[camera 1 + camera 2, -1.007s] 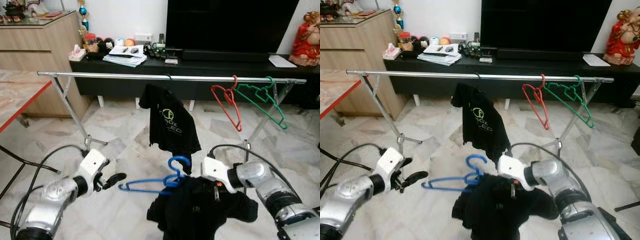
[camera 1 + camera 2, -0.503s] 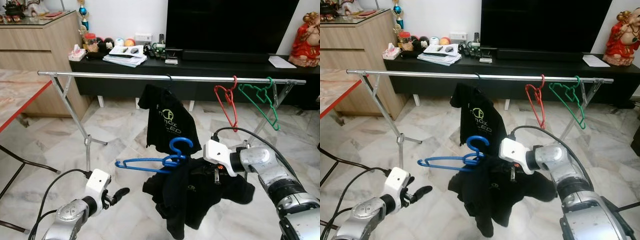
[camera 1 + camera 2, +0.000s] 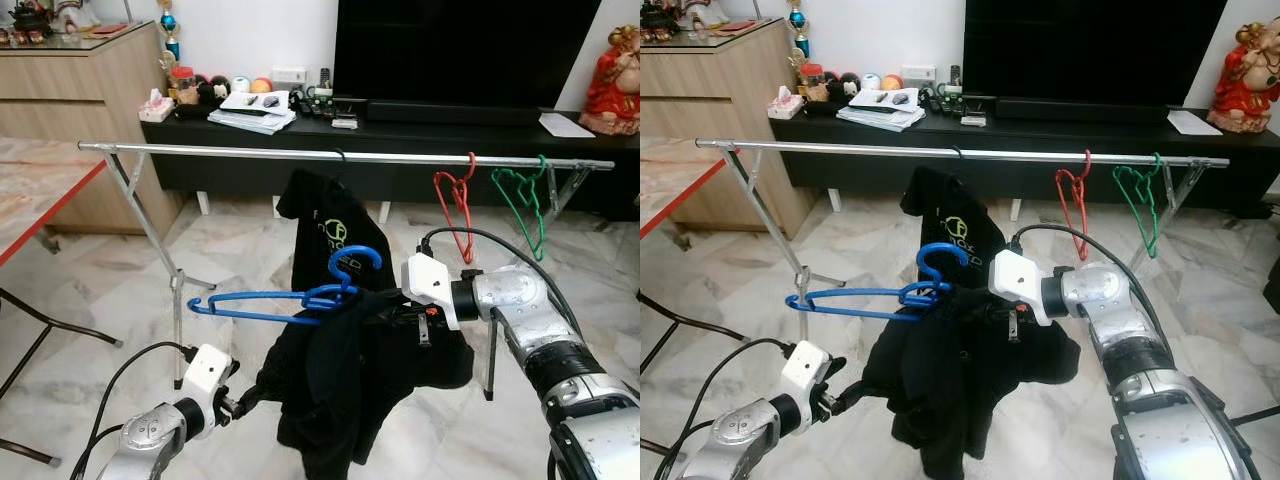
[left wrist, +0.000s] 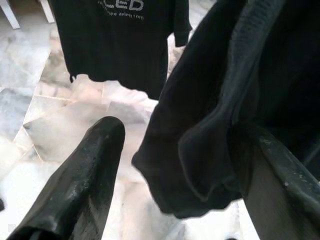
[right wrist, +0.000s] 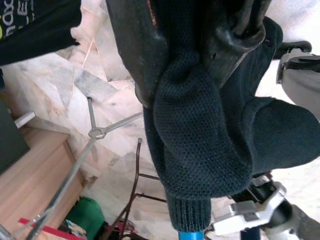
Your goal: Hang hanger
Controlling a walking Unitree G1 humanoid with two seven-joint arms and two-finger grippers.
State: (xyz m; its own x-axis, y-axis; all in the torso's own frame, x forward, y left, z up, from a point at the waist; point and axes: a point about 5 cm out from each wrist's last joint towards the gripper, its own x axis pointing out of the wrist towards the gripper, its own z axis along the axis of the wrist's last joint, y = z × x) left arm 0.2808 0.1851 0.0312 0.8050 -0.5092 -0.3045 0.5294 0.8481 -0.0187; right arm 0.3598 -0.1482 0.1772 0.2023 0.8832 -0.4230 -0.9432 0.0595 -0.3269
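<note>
A blue hanger carries a black knit garment that droops toward the floor. My right gripper is shut on the garment and hanger near the blue hook, below the silver rail. In the right wrist view its fingers pinch the black knit, with a bit of blue hanger below. My left gripper sits low and open at the garment's lower edge. In the left wrist view its fingers stand wide apart beside the cloth.
A black printed T-shirt hangs mid-rail. A red hanger and a green hanger hang at the rail's right end. Behind stand a low black TV bench and a wooden cabinet. The rack's legs stand on marble floor.
My right gripper has lifted the blue hanger and garment up toward the rail. My left arm has dropped low and moved in to the garment's lower edge. The red and green hangers have swung.
</note>
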